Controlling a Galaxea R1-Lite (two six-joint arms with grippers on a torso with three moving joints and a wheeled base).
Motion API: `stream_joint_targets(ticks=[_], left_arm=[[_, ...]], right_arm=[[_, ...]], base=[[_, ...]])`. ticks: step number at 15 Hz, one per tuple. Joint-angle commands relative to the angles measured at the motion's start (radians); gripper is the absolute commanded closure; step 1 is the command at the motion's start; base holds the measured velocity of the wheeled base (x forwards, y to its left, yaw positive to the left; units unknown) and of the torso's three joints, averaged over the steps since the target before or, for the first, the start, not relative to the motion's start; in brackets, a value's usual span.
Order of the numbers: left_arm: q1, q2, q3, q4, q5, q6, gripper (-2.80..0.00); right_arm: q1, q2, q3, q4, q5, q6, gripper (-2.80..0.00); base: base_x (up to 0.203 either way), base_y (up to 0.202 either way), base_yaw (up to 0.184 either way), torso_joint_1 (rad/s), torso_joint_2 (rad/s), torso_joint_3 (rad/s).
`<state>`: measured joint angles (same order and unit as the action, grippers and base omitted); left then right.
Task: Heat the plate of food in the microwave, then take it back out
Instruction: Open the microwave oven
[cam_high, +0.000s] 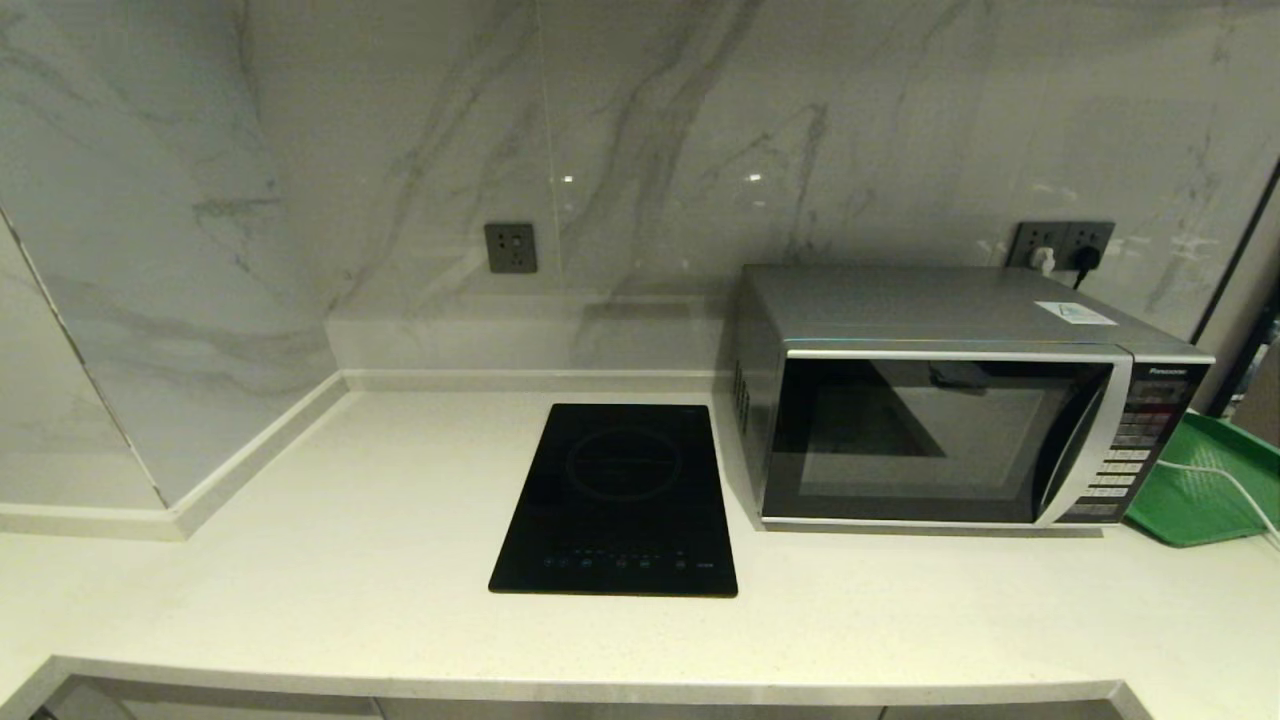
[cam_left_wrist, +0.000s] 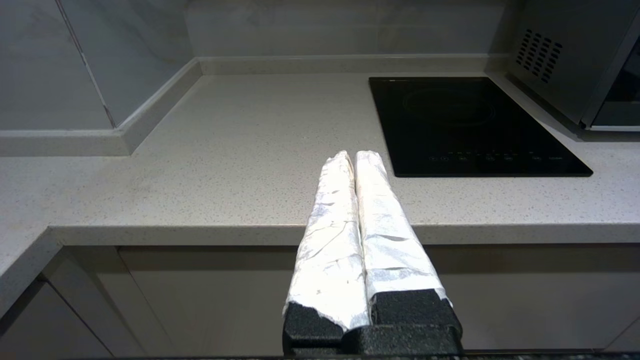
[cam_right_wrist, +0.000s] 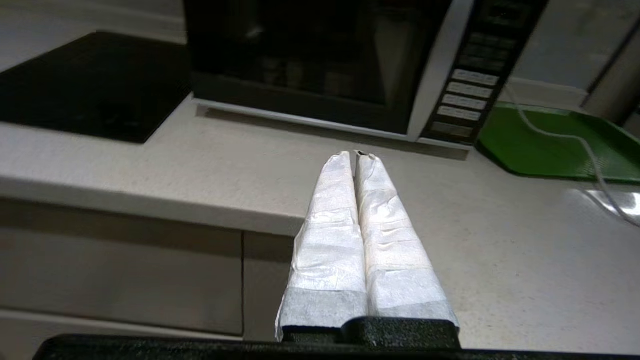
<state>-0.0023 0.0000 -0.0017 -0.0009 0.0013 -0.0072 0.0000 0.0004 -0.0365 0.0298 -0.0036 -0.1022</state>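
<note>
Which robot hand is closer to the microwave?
Right. The right gripper hangs shut off the counter's front edge, facing the microwave door. The left gripper, also shut, sits further off, left of the black hob.

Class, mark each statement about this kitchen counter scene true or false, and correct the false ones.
1. The microwave door is shut. True.
2. The induction hob lies to the right of the microwave in the head view. False: it lies to its left.
3. The left gripper has its fingers shut and holds nothing. True.
4. The green tray sits on top of the microwave. False: it rests on the counter beside the button panel.
5. The right gripper grips the door handle. False: it is shut, empty, out in front of the microwave.
</note>
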Motion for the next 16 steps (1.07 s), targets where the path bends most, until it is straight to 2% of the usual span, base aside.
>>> stream_joint_targets(ticks=[1,2,4,6,16], left_arm=[[0.0,0.0,0.0,-0.001,0.0,0.0,0.0],[0.001,0.0,0.0,-0.001,0.0,0.001,0.0],[0.0,0.0,0.0,-0.001,0.0,0.0,0.0],[0.001,0.0,0.0,-0.001,0.0,0.0,0.0],[-0.001,0.0,0.0,-0.001,0.0,0.001,0.0]], right_arm=[[0.0,-0.001,0.022,0.005,0.051,-0.038,0.0],[0.0,-0.001,0.023,0.005,0.048,-0.026,0.0],[0.0,-0.002,0.023,0.004,0.024,0.051,0.0],[0.0,-0.002,0.023,0.004,0.013,0.078,0.0],[0.0,-0.002,0.023,0.004,0.014,0.078,0.0]], base=[[0.0,0.0,0.0,0.0,0.0,0.0],[0.0,0.0,0.0,0.0,0.0,0.0],[0.0,0.0,0.0,0.0,0.0,0.0],[0.0,0.0,0.0,0.0,0.0,0.0],[0.0,0.0,0.0,0.0,0.0,0.0]])
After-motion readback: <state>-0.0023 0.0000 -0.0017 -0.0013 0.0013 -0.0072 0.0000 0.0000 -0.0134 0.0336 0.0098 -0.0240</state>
